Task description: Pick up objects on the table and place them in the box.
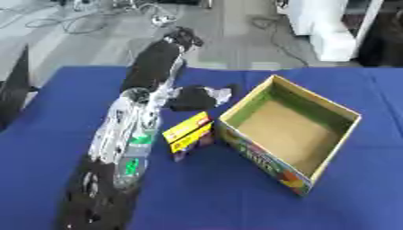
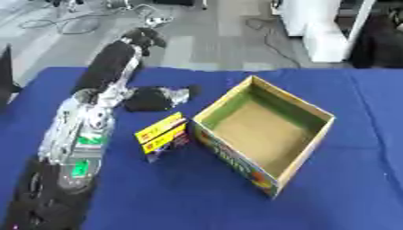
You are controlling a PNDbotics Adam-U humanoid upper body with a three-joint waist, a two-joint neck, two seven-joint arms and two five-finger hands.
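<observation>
The left hand (image 1: 201,97) is held high above the blue tabletop (image 1: 47,117), out at the end of a long arm that runs in from the near left corner, and it sits between the far edge and the small yellow carton (image 1: 189,134). Its fingers are wide apart, though the hand reads only as a dark mass with a pale glint at its side. The right hand shows in neither view.

The yellow carton stands near the middle of the tabletop, just beside the left wall of the open cardboard box (image 2: 303,148), apart from the hand. The box looks empty, so the task seems hardly begun.

Several risks follow from this layout. The carton stands tall and narrow, so a sideways brush from the fingers would probably tip it flat, making it harder to grasp. It is also very close to the box wall; fingers coming down on that side could catch the rim and skid the light box toward the right edge. The forearm passes high on the carton's left, but once lowered, any swing of the arm might knock it first.
</observation>
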